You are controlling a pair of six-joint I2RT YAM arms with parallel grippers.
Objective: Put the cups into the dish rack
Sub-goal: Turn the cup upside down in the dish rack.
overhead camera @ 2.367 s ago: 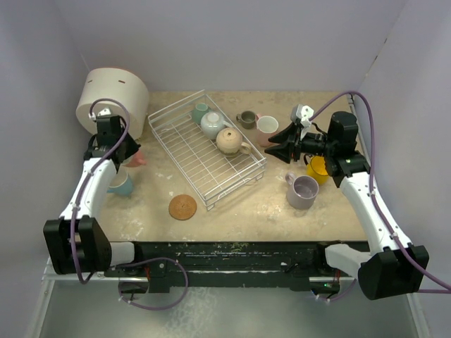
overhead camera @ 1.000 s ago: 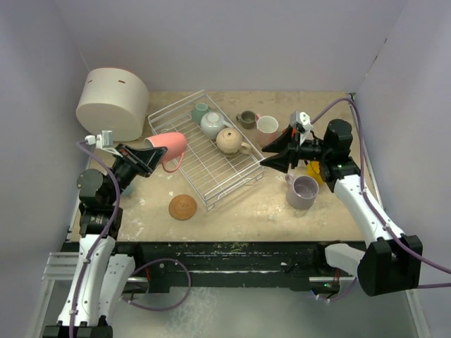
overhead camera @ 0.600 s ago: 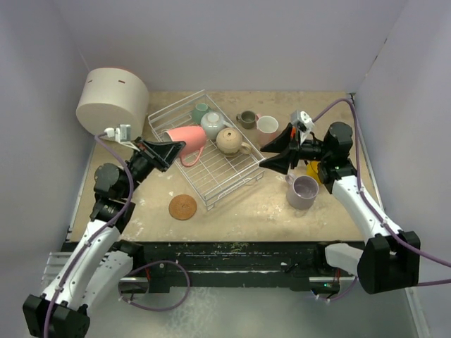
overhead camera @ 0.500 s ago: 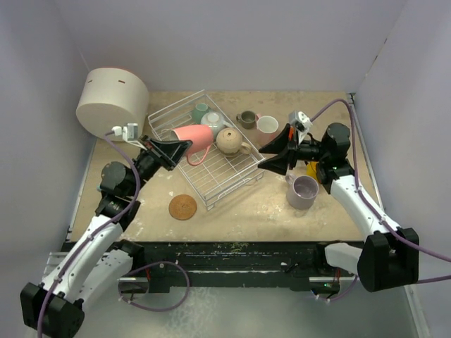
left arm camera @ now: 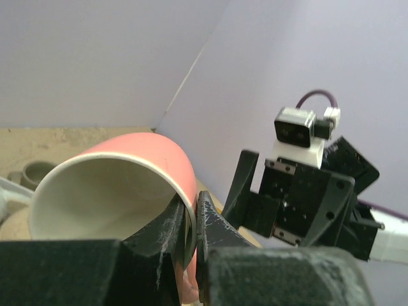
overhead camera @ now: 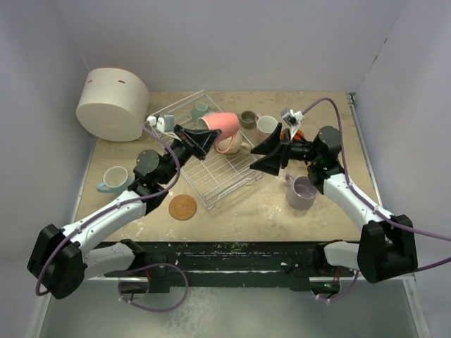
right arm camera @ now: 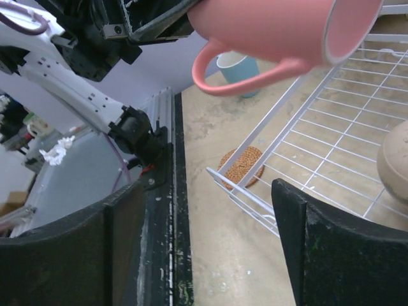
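Observation:
My left gripper [overhead camera: 199, 141] is shut on the rim of a pink mug [overhead camera: 223, 129] and holds it on its side in the air over the white wire dish rack [overhead camera: 232, 174]. The mug also shows in the left wrist view [left arm camera: 115, 185], with my fingers [left arm camera: 213, 226] pinching its wall, and in the right wrist view [right arm camera: 274, 25]. A teal mug [overhead camera: 201, 110] sits in the rack; a beige one is mostly hidden behind the pink mug. My right gripper [overhead camera: 262, 156] is open and empty at the rack's right end. A lilac mug [overhead camera: 304, 191], a white mug [overhead camera: 266, 124] and an olive-grey mug [overhead camera: 247, 118] stand on the table.
A large white cylindrical container [overhead camera: 113, 103] stands at the back left. A light blue mug [overhead camera: 114, 179] sits by the left wall. A cork coaster [overhead camera: 183, 207] lies in front of the rack, also seen in the right wrist view [right arm camera: 242, 167].
My left arm has lifted the pink mug from the left side and carried it right, over the rack. My right gripper has shifted left toward the rack's end, still open.

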